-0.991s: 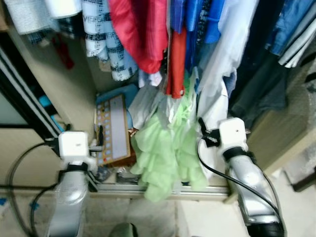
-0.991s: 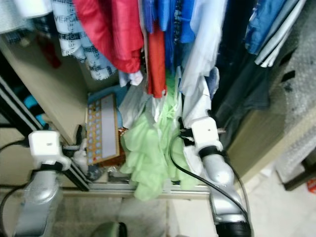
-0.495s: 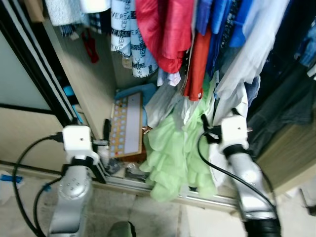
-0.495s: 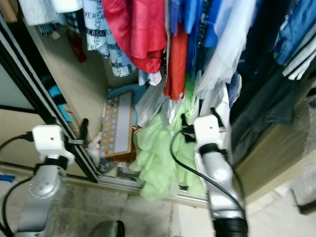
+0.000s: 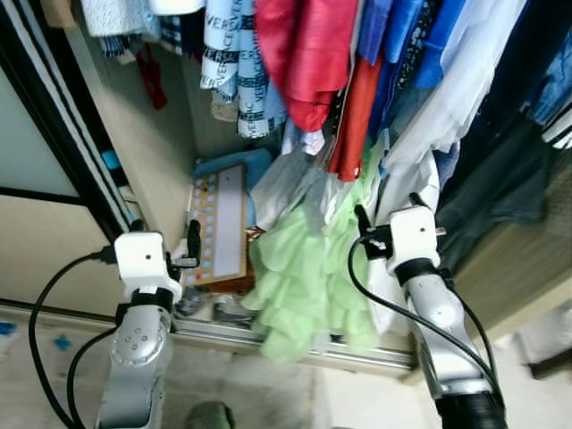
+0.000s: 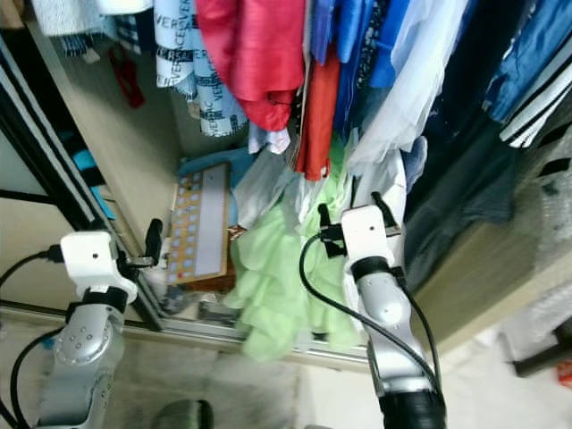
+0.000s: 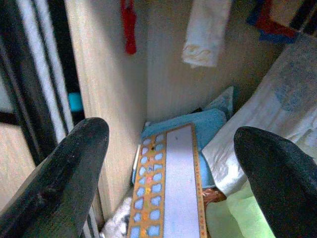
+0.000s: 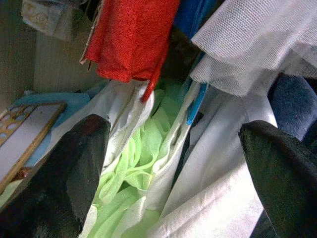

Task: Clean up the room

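An open wardrobe holds hanging clothes: a red garment (image 5: 308,54), blue shirts (image 5: 420,36) and a white mesh garment (image 5: 447,98). A light green garment (image 5: 299,286) spills down to the sliding-door track (image 5: 268,344). My left gripper (image 5: 164,234) is raised by the wardrobe's left wall, open and holding nothing, facing an orange-framed board (image 7: 173,188) with blue cells. My right gripper (image 5: 389,212) is open too, right in front of the white and green fabric (image 8: 148,163), with nothing between its fingers.
A black sliding-door frame (image 5: 54,134) stands at the left, next to the beige side wall (image 5: 134,134). A blue bundle (image 7: 198,124) lies behind the board. Dark garments (image 5: 500,179) hang at the right. Grey floor (image 5: 268,393) lies before the track.
The whole picture has shifted as my head moved. Both grippers stay raised and open before the wardrobe; the clothes have not moved.
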Robot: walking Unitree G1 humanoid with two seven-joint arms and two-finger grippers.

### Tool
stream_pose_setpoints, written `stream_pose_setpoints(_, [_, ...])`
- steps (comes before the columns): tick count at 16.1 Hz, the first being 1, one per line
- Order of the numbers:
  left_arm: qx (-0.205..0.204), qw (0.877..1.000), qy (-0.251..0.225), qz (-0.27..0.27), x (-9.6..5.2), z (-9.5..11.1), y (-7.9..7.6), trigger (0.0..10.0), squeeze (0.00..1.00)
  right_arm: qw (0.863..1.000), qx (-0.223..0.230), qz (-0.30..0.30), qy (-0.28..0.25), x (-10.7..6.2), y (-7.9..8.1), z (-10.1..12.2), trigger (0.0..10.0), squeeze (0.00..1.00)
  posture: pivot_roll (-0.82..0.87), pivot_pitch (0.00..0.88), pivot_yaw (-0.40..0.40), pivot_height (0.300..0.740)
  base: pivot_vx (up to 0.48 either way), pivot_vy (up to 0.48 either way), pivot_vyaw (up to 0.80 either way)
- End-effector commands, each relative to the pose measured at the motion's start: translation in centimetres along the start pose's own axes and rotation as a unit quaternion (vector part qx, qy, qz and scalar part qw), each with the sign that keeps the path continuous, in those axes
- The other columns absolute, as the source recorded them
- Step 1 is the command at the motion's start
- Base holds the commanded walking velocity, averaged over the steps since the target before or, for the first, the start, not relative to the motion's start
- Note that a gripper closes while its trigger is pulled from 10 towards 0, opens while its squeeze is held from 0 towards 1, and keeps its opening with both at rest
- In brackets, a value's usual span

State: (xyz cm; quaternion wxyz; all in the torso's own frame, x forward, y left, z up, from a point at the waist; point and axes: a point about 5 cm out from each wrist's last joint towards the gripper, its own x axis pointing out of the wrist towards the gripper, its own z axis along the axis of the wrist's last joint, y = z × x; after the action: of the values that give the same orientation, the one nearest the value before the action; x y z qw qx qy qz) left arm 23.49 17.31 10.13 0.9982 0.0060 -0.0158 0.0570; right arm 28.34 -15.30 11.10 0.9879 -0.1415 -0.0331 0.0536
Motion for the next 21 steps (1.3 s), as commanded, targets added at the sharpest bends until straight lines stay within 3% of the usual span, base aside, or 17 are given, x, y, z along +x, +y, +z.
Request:
stream_pose_setpoints(1, [-0.005,1.0,-0.008,0.021,-0.2,0.3,0.4,10.0,0.0,1.0,0.0,0.01,-0.007,0.4,0.2,0.3,10.0,0.0,0.0,0.0,-0.1,0.74,0.0,0.0,0.0])
stream_pose_setpoints(4, [-0.011,1.0,0.003,0.014,-0.4,0.0,0.3,10.0,0.0,1.0,0.001,0.014,-0.009,0.6,0.4,0.4,10.0,0.0,0.0,0.0,-0.092,0.74,0.0,0.0,0.0])
stream_pose_setpoints(7, [-0.007,1.0,0.004,-0.012,0.2,0.0,-0.2,10.0,0.0,1.0,0.012,-0.01,0.003,0.3,0.0,0.0,10.0,0.0,-0.03,0.0,-0.047,0.74,0.0,0.0,-0.2])
stream_pose_setpoints(9, [-0.007,1.0,-0.001,-0.029,0.7,0.2,-0.7,10.0,0.0,1.0,0.016,-0.018,0.005,0.0,-0.2,-0.2,10.0,0.0,-0.04,0.0,-0.04,0.74,0.0,0.0,-0.8])
stream_pose_setpoints(16, [-0.011,0.999,-0.01,-0.04,0.9,0.5,-0.9,10.0,0.0,1.0,0.013,-0.011,0.0,-0.2,0.1,-0.2,10.0,0.0,-0.04,0.0,-0.041,0.74,0.0,0.0,0.0])
stream_pose_setpoints(21, [-0.008,0.999,-0.012,-0.048,1.0,0.6,-0.9,10.0,0.0,1.0,0.015,-0.008,-0.004,0.3,0.3,0.1,10.0,0.0,-0.03,0.0,-0.039,0.74,0.305,0.0,0.0])
